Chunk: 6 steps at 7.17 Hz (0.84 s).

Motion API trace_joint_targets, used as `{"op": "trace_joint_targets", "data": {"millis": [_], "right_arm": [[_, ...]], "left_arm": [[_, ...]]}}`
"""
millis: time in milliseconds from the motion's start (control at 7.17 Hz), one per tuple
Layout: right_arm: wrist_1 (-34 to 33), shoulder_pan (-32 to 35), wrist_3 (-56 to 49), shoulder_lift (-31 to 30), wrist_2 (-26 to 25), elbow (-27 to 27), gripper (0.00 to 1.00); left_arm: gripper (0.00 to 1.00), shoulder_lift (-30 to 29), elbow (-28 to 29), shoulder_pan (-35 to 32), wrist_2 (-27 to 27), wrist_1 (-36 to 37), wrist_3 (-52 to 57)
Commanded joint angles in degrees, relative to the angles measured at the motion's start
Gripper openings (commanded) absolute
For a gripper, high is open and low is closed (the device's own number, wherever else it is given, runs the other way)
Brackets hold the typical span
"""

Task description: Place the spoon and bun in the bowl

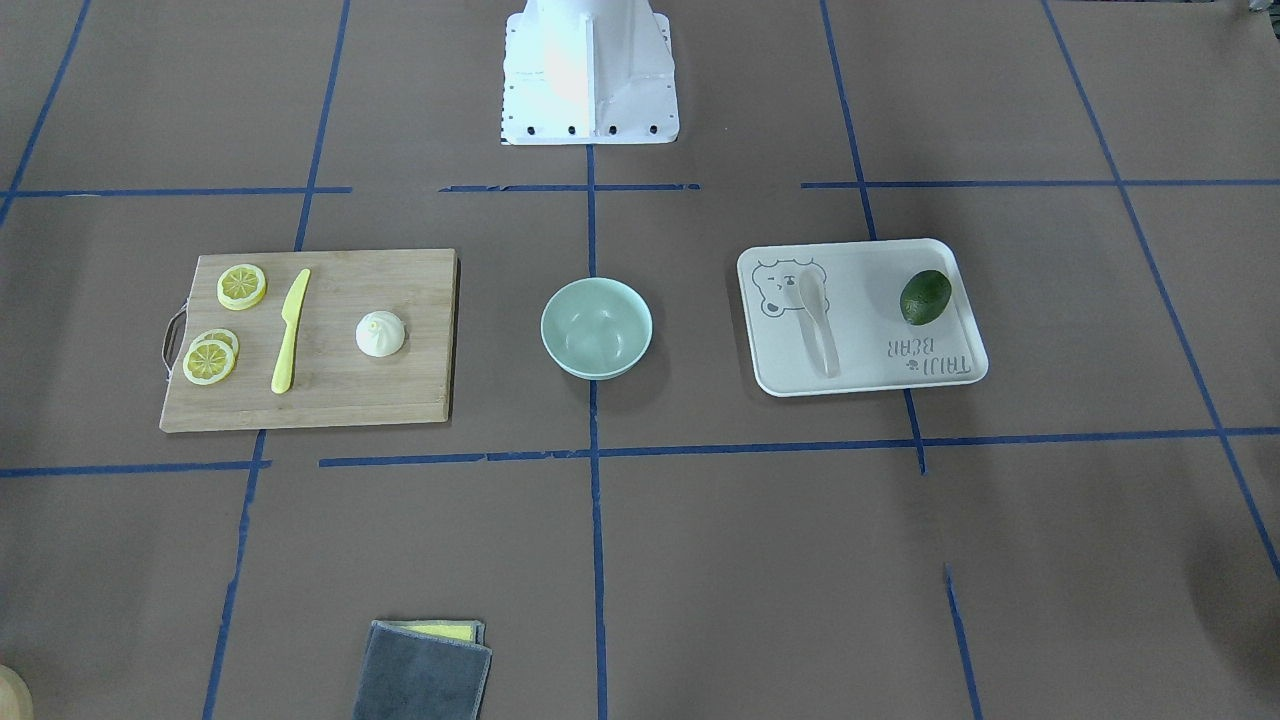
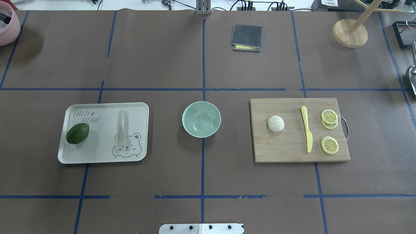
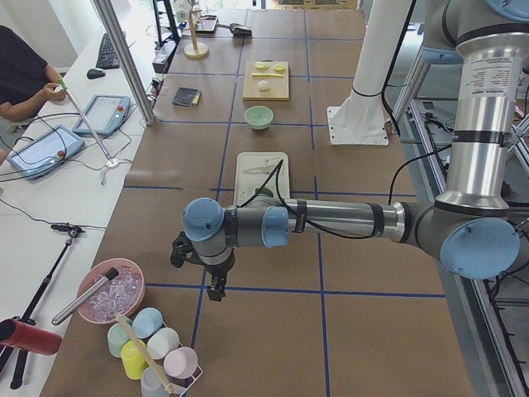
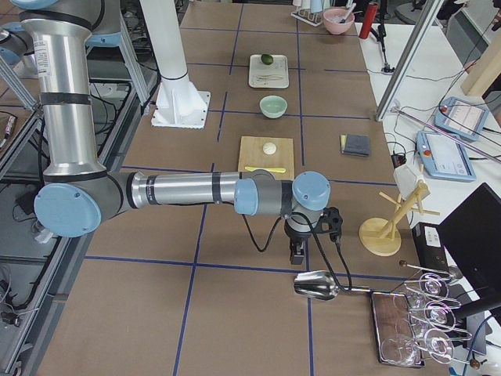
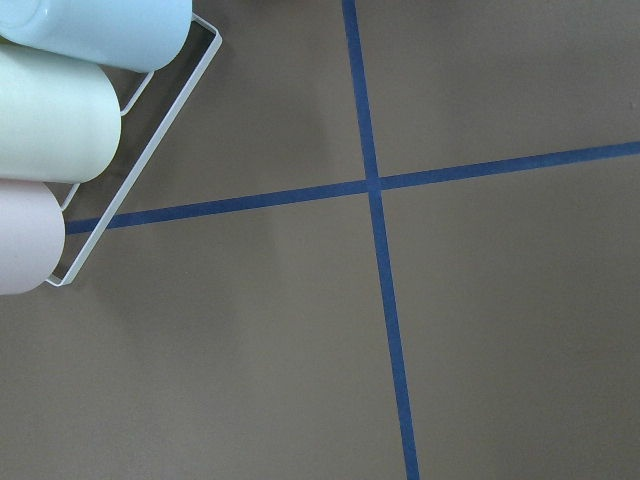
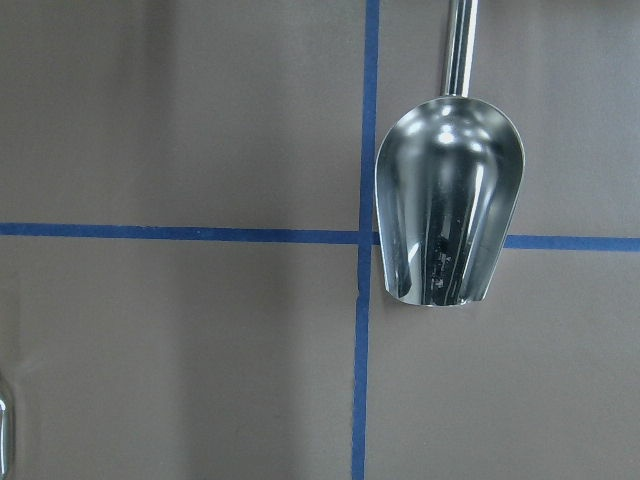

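The pale spoon point(image 2: 121, 129) lies on a white bear tray point(image 2: 100, 152) on the left in the overhead view. The white bun point(image 2: 276, 123) sits on a wooden cutting board point(image 2: 286, 149) on the right. The empty mint-green bowl point(image 2: 201, 119) stands between them. My left gripper point(image 3: 216, 289) hangs over bare table far beyond the tray, near a cup rack. My right gripper point(image 4: 297, 254) hangs beyond the board, near a metal scoop. Both show only in the side views, and they are open.
An avocado point(image 2: 77, 133) lies on the tray. A yellow knife point(image 2: 306, 133) and lemon slices point(image 2: 329, 117) lie on the board. A grey cloth point(image 2: 246, 38) and a wooden stand point(image 2: 350, 32) are at the far side. The metal scoop point(image 6: 448, 200) and the cups point(image 5: 60, 130) lie under the wrists.
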Motion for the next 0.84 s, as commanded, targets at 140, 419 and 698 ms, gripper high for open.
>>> {"op": "trace_joint_targets", "data": {"millis": [140,419,698], "right_arm": [[0.4,0.0,0.1,0.0,-0.5,0.3,1.00],[0.6,-0.4,1.0,0.6,-0.4,1.9,1.00],[0.6,-1.2,1.2,2.2,-0.5,3.7,1.00]], "left_arm": [[1.00,-0.7,-0.9,0.4,0.0,-0.6,0.0],[1.00,-0.9,-6.1,6.5,0.0,-9.6,-5.1],[1.00,-1.6,-15.0,13.6,0.1,-10.9,-17.4]]}}
